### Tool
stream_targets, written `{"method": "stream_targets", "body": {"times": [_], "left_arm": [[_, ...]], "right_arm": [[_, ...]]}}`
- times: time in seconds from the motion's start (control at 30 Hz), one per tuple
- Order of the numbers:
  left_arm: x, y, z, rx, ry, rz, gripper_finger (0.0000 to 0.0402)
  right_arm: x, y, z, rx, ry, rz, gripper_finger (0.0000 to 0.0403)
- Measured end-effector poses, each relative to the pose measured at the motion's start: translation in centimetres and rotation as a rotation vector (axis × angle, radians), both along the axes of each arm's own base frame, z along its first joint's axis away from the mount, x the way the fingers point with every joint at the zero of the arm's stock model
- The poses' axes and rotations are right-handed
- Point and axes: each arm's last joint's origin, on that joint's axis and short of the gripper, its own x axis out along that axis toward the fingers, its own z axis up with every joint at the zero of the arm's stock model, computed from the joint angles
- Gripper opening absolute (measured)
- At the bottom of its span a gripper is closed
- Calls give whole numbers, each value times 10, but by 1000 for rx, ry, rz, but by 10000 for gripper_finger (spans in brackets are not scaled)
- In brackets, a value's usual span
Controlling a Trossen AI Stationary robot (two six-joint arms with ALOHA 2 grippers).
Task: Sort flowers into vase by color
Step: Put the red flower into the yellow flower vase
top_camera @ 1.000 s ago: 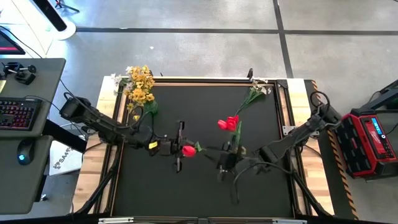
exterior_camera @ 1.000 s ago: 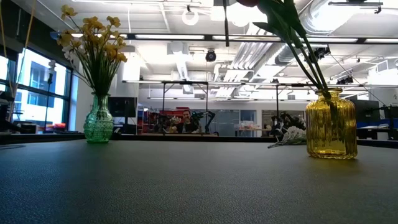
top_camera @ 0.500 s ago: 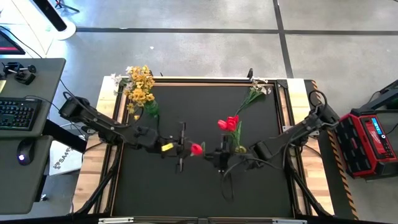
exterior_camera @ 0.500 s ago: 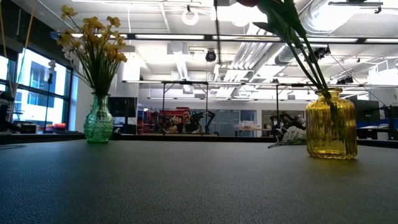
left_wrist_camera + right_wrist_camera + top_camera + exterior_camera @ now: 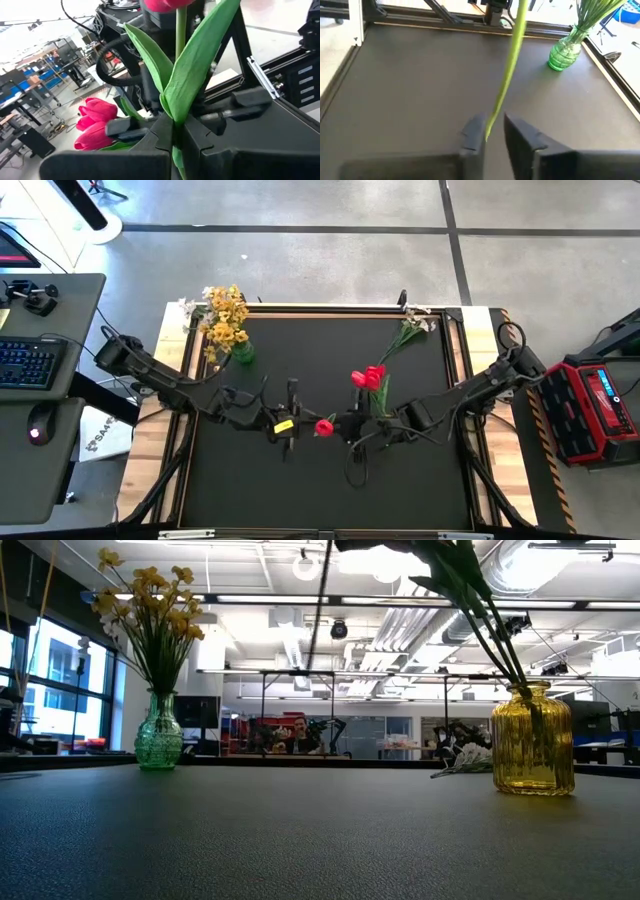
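My left gripper (image 5: pixel 305 427) is shut on a red tulip, whose head (image 5: pixel 323 427) is over the table's middle. In the left wrist view the stem and two leaves rise from the fingers (image 5: pixel 175 131). My right gripper (image 5: pixel 347 427) faces it from the right, open. The stem's lower end (image 5: pixel 488 125) stands between its fingers (image 5: pixel 494 131). A yellow vase (image 5: pixel 532 740) holds red tulips (image 5: pixel 368 377). A green vase (image 5: pixel 158 735) at the far left holds yellow flowers (image 5: pixel 224 315). White flowers (image 5: pixel 412 323) lie on the table at the far right. My left gripper pinches the tulip's stem just below where the leaves branch off (image 5: pixel 175 117), between its two fingers. The fingers come level from the table's left and lie across the stem. The tulip is lifted clear, with its head above the fingers. My right gripper has the stem's end beside one finger (image 5: pixel 472 134); I cannot tell whether they touch.
The black mat (image 5: pixel 300 500) has free room along its near side. Wooden strips (image 5: pixel 150 450) border the table on both sides. The yellow vase stands close behind my right gripper. A desk with a keyboard (image 5: pixel 25 365) stands off the table's left side.
My left gripper has carried the tulip a little toward the table's right edge, and the head now lies closer to my right gripper. My right arm has swung toward the table's left and slightly toward the far edge, closing in on the tulip.
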Motion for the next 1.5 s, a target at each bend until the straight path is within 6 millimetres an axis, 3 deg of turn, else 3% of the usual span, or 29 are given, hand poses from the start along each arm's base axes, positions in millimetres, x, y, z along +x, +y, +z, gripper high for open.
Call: {"method": "stream_targets", "body": {"times": [0.2, 0.33, 0.43, 0.73, 0.93, 1.1, 1.27, 1.5], "left_arm": [[-1, -4, 0, -5, -2, -17, 3], [-1, -4, 0, -10, 0, -16, 3], [-1, -4, 0, -16, 0, -16, 3], [-1, -4, 1, -58, -5, -15, 7], [-2, -4, -3, -57, 30, -14, 61], [-3, 0, -11, -11, 103, 102, 114], [-8, 2, -18, 46, 170, 216, 144], [-20, 4, -20, 14, 243, 250, 152]], "right_arm": [[1, 0, 11, 27, -80, 1, 154], [4, 2, 18, 34, -156, 16, 172], [5, 2, 19, 28, -165, 21, 146], [4, 1, 20, -19, -173, -4, 8], [3, 0, 17, 3, -151, -29, 6], [-4, 2, 11, 51, -76, -60, 3], [-25, 11, 19, 104, -41, -54, 1], [-58, 22, 30, 158, 4, -61, 1]]}}
